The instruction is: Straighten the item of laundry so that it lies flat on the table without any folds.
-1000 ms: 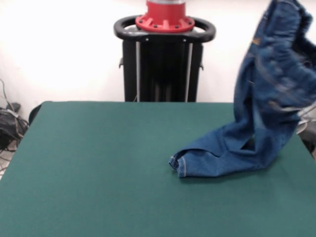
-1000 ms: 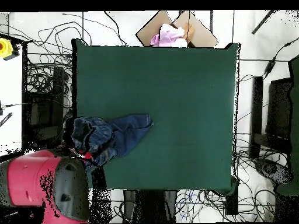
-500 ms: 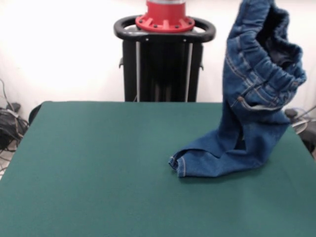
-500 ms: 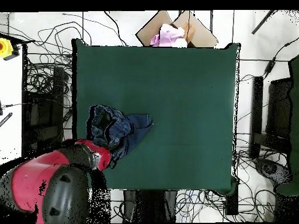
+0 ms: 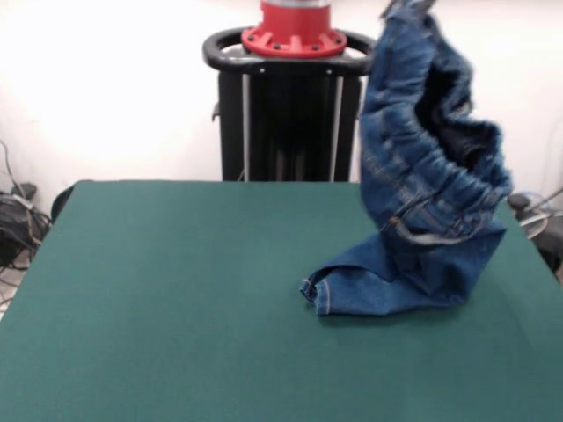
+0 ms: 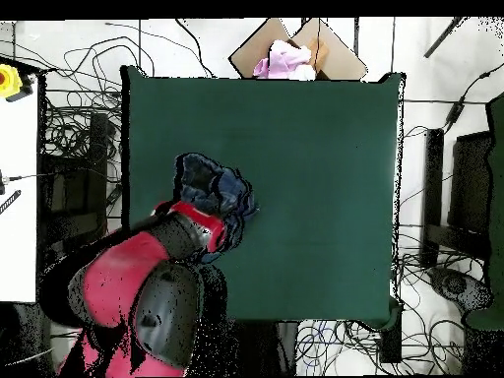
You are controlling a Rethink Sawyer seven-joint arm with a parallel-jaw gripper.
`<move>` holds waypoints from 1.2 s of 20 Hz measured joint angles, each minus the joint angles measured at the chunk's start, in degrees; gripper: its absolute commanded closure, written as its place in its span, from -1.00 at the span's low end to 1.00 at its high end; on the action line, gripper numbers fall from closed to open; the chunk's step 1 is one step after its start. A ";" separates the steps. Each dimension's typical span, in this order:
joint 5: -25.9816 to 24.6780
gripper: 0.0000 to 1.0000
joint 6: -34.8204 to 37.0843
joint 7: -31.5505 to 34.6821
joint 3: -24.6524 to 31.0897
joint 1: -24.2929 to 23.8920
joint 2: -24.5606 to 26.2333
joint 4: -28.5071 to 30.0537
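The blue denim jeans (image 5: 427,176) hang with the waistband end lifted high above the right side of the dark green table (image 5: 176,299). One leg still lies on the table, its hem (image 5: 317,296) pointing towards the middle. My gripper (image 5: 406,5) holds the top of the jeans at the picture's top edge and is mostly hidden. In the overhead view the red and black arm (image 6: 148,285) reaches over the table's left part and covers part of the bunched jeans (image 6: 219,187).
The robot's pedestal (image 5: 293,97) stands behind the table. An open cardboard box with pink cloth (image 6: 287,57) sits beyond the table's far edge in the overhead view. Cables (image 6: 69,148) lie on the floor round the table.
The lifted end of the jeans has swung left in the front view, towards the pedestal and over the table. The arm has moved further over the table. The leg's hem has stayed put.
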 measured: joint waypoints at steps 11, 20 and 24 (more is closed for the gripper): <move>-1.08 1.00 -17.49 0.00 2.78 -15.84 1.45 9.33; -6.40 1.00 -25.88 0.00 7.22 -26.02 5.40 11.64; -8.88 1.00 -35.40 0.00 9.14 -30.38 9.74 11.60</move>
